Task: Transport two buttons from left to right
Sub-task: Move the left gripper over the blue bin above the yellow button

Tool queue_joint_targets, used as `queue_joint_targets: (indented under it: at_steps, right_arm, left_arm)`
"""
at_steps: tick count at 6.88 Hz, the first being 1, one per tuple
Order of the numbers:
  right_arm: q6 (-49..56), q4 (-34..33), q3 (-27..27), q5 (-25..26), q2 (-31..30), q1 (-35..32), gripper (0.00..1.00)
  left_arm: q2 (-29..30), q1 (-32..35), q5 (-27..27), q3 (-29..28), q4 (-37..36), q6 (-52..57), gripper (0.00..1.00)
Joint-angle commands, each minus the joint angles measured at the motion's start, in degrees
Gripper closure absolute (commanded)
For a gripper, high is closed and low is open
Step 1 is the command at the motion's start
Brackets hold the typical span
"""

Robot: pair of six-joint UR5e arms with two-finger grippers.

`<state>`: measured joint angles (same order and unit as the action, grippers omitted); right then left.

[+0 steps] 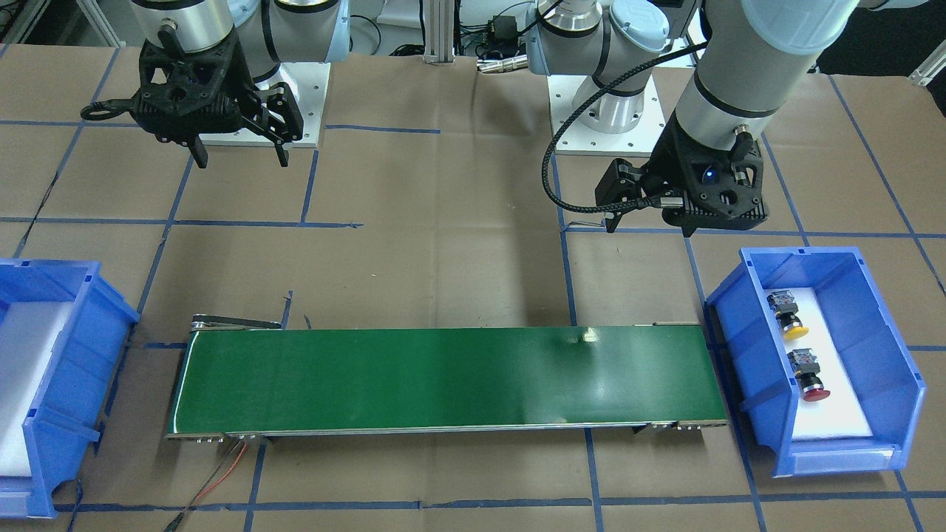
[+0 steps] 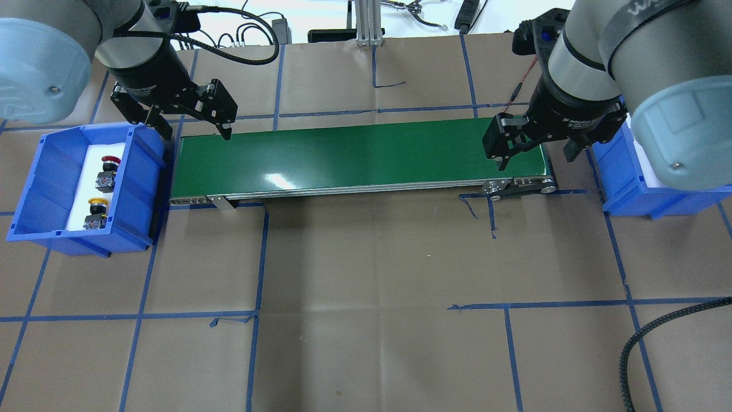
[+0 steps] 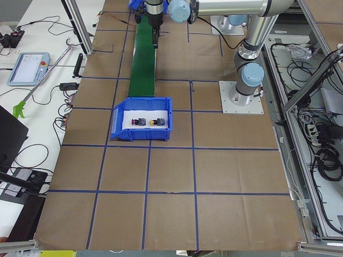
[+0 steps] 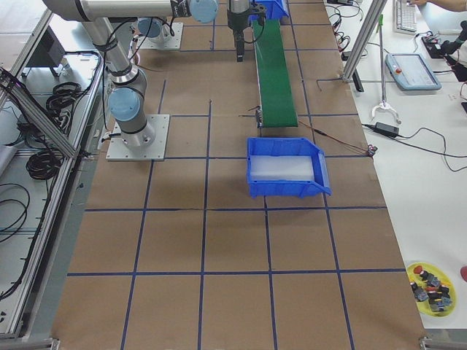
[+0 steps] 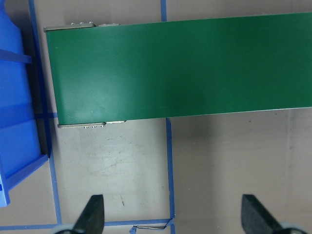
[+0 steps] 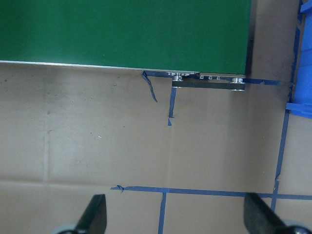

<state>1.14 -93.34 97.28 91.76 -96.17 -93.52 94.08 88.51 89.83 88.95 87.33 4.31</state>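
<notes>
Two buttons lie on white padding in the blue bin (image 2: 143, 189) at my left end of the table: a yellow-capped button (image 2: 96, 213) and a red-capped button (image 2: 108, 169). In the front view the yellow button (image 1: 787, 316) and the red button (image 1: 809, 377) lie in the same bin (image 1: 754, 347). My left gripper (image 2: 197, 134) is open and empty, above the table beside the bin and the belt's left end. My right gripper (image 2: 536, 161) is open and empty above the table beside the belt's right end. Both wrist views show spread fingers, left (image 5: 92, 214) and right (image 6: 95, 214), with nothing between them.
A green conveyor belt (image 2: 360, 160) runs between the two bins. A second blue bin (image 2: 623, 189) with white padding stands at my right end, partly hidden by my right arm. Brown paper with blue tape lines covers the table. A loose cable (image 2: 646, 337) hangs above the table at the near right.
</notes>
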Motion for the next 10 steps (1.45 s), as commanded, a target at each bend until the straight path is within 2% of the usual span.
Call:
queue_joint_targets:
  at_steps: [1,7,9,10]
  right_arm:
    - [0.00,0.00,0.01,0.00,0.02,0.00,0.00]
    - [-0.09,0.00,0.10,0.00,0.02,0.00,0.00]
    - [-0.09,0.00,0.10,-0.09,-0.07,-0.09,0.00]
    - [-0.09,0.00,0.10,-0.09,0.02,0.00,0.00]
  left_arm:
    - [-0.12,0.00,0.08,-0.09,-0.05,0.00,0.00]
    - [-0.65,-0.44,0.25,0.96,-0.31,0.09,0.00]
    - [-0.65,-4.80,-0.27,0.96,-0.23,0.52,0.00]
    - [-0.56,-8.58,-0.45,1.48,-0.31,5.57,0.00]
